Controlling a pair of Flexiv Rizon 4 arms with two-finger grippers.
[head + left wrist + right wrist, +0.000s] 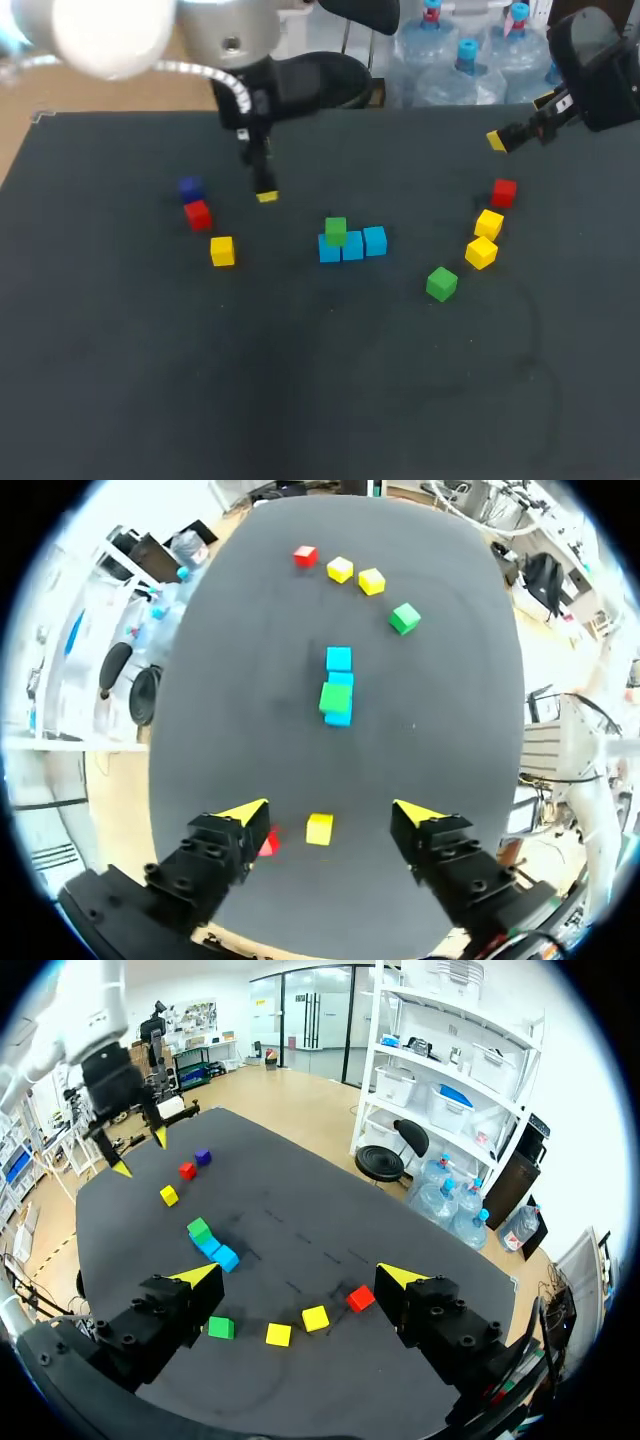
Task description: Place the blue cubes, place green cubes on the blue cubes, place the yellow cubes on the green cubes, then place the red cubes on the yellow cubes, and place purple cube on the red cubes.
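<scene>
Blue cubes [352, 245] sit in a row mid-table, one green cube [335, 230] on top.
Your left gripper [330, 807] hangs fingers apart near what looks like the purple cube [191, 187]; your right gripper [297, 1272], also spread, is near the right-hand red cube [504, 192].

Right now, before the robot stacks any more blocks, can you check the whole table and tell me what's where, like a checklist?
Surface: dark table, flat.
Job's things: three blue cubes in a row mid-table; stacked green cube sits on the row's left end; loose green cube to the right; right yellow cubes and right red cube beyond it; purple cube, left red cube and left yellow cube in a line on the left.
Clutter: nothing seen.
Grippers: left gripper open, empty, near the left cubes; right gripper open, empty, over the far right of the table.
Cables: pale ribbed hose on the left arm.
Surroundings: water jugs, a black stool and shelves beyond the table.
</scene>
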